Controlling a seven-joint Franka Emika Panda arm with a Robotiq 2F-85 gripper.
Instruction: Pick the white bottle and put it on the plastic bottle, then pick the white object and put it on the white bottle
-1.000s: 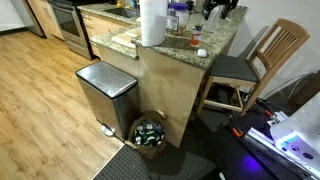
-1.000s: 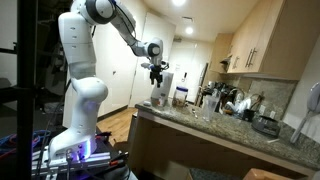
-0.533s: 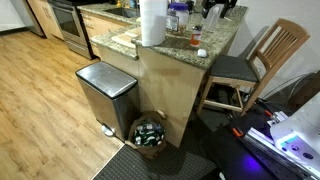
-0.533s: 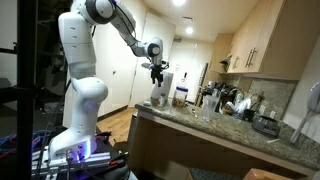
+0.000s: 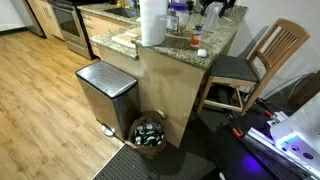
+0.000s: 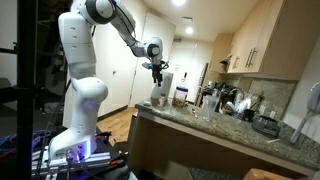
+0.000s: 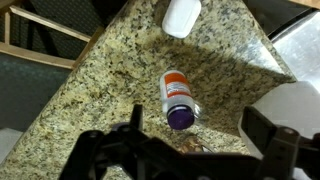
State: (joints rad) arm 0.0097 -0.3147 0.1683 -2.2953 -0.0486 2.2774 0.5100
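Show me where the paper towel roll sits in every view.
Exterior view: the paper towel roll stands top centre, on the near corner of the granite counter.
Exterior view: the paper towel roll is left of centre, at the granite counter's end, just under the hand.
Wrist view: probably the white mass at the right edge.
Shared landmark: the granite counter.

Site: home kitchen. Evidence: granite counter (image 5: 222, 44), stainless range (image 5: 68, 20), wooden wall cabinets (image 6: 262, 38), steel pedal bin (image 5: 105, 95), 1 wooden chair (image 5: 277, 48), hardwood floor (image 5: 40, 95).
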